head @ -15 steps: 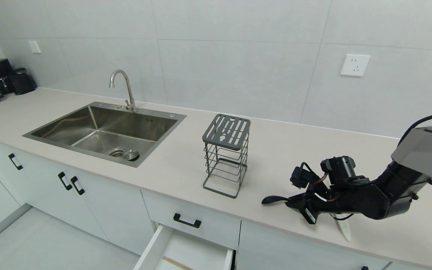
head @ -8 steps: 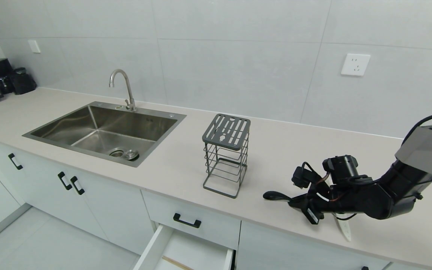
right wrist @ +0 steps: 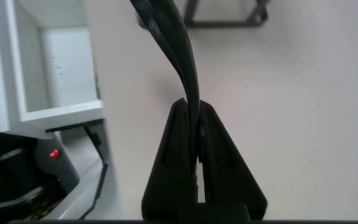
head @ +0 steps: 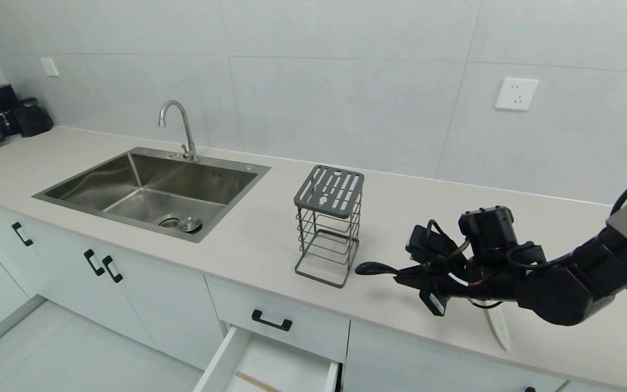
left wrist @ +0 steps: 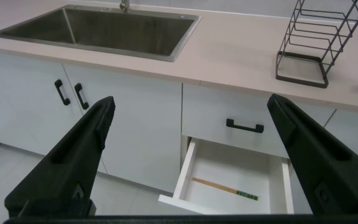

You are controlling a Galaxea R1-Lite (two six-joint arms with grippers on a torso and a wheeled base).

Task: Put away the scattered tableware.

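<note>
R gripper [head: 407, 279] pinched on black spoon [head: 370, 268] handle, bowl fwd so it can drop in first. Held above counter [head: 270, 239] front edge, just beside wire rack [head: 327, 226]. Dest prob the rack or open drawer [left wrist: 188, 165]. L gripper [left wrist: 190, 106] spread wide, empty, in front of drawer. Knife [head: 497, 329] lies at front edge, not yet stowed.

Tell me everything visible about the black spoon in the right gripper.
The black spoon looks like matte plastic, one colour throughout, with a small oval bowl and a thin handle. It lies roughly level, its bowl pointing toward the wire rack without touching it. The right gripper is shut on the handle. The spoon appears held just above the countertop, over a faint shadow.
</note>
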